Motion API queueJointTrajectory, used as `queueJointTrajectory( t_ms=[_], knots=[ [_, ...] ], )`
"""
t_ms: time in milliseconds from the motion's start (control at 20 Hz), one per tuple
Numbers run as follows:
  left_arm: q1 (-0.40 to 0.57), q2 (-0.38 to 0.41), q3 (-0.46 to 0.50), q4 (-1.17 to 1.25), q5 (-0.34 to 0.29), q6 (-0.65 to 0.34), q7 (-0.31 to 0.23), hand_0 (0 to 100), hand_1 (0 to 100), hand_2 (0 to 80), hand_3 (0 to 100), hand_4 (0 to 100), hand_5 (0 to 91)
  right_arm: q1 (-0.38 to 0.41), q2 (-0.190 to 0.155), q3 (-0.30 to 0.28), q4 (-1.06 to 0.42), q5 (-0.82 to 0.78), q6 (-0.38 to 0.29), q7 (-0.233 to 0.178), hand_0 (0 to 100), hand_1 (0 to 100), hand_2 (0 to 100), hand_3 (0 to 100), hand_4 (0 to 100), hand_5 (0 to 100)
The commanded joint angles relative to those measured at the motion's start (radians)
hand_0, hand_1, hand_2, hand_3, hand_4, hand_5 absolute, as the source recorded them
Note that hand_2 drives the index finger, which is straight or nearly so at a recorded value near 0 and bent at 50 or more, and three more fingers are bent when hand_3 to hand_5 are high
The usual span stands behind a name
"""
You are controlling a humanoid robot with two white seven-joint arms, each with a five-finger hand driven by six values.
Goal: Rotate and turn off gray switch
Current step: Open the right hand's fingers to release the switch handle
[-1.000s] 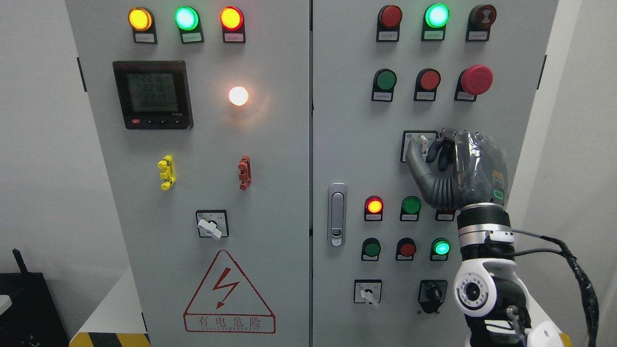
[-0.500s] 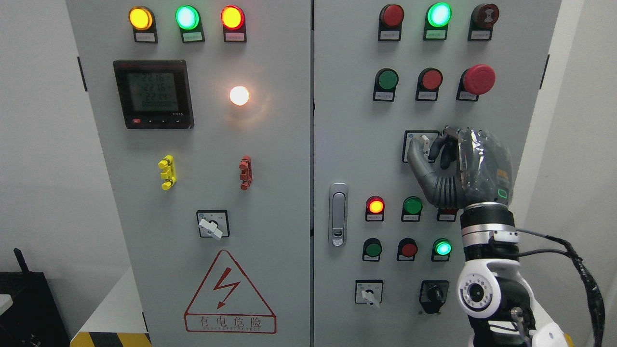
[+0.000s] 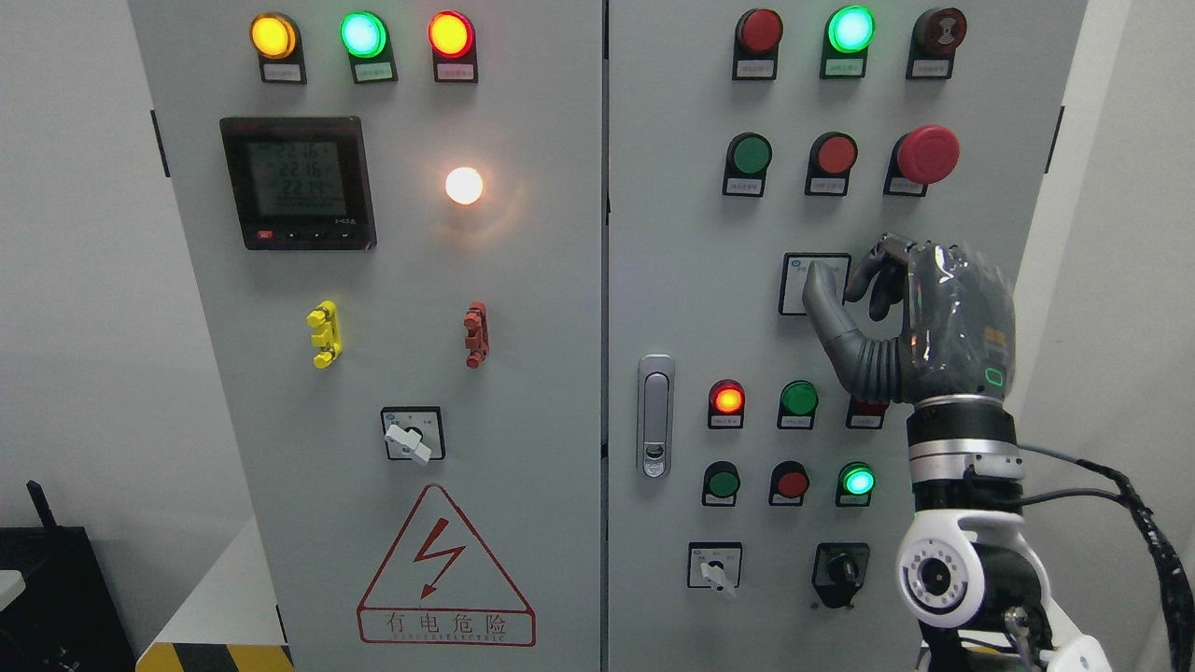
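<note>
A two-door gray cabinet (image 3: 523,392) is viewed head-on. The right hand (image 3: 920,322) is raised in front of the right door, its arm entering from the lower right corner, with a black cable (image 3: 1134,523) looped beside the wrist. The gray switch (image 3: 810,283) is located in the middle of the right door, below a row of three buttons, inside a square black-framed plate; its knob is covered by the thumb (image 3: 826,303), so its position cannot be read. The fingers (image 3: 882,280) are curled toward the thumb just to the right of the plate; whether the knob is pinched or only neared cannot be told. The left hand is not in view. Above the switch, a green button (image 3: 752,154), a red button (image 3: 836,154) and a large red mushroom button (image 3: 927,154) are arranged in a row. At the top of the right door, a lit green lamp (image 3: 850,29) is flanked by an unlit red lamp (image 3: 757,31). Below the hand, a lit red lamp (image 3: 727,399) and a lit green lamp (image 3: 857,480) are seen, near a door latch (image 3: 654,415). On the left door, a meter (image 3: 298,182), a glowing white lamp (image 3: 464,185), a second rotary switch (image 3: 412,434) and a warning triangle (image 3: 444,569) are shown.
</note>
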Motion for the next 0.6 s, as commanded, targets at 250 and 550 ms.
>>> queueJointTrajectory(
  t_ms=[250,550],
  knots=[
    [0.000,0.000,0.032,0.023,-0.008,0.001,-0.001,12,39,0.0,0,0,0.0,0.117,-0.015,-0.056,-0.150,-0.001,-0.170,-0.045,48,34,47,67,53,50],
    [0.002,0.000,0.032,0.023,-0.008,0.001,-0.001,12,39,0.0,0,0,0.0,0.207,-0.012,-0.096,-0.195,-0.001,-0.286,-0.056,38,26,25,25,10,4]
  ],
)
